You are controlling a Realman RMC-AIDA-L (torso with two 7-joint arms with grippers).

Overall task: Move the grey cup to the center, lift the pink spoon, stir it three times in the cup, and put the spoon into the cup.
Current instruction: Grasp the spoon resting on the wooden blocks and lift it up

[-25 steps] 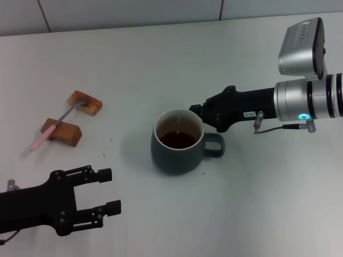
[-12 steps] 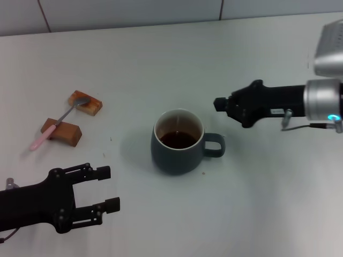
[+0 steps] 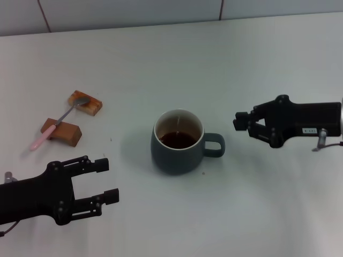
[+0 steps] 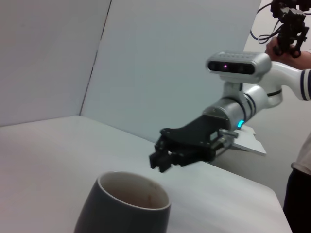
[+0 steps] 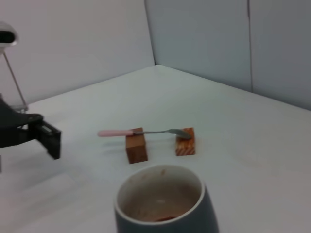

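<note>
1. Pink spoon [image 3: 52, 126] lies across two brown blocks [image 3: 61, 131] on the tabletop [image 3: 161, 59], far left of the grey cup [image 3: 177, 142], w/ handle end toward the robot.
2. Left claw [image 3: 102, 181] is nearer: spoon sits ahead of it, a bit to its left. It's open, holding nothing.
3. Right claw [image 3: 242, 121] is just right of the cup handle, shut, holding nothing.
4. Cup looks abt mid-tabletop, so spoon pickup is prob next.

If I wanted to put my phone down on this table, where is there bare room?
Widest bare stretch: behind the grey cup, toward the wall. Another lies in front of it, between the left gripper and right gripper, only the left open. The robot's left is crowded: the pink spoon bridges two brown blocks.
</note>
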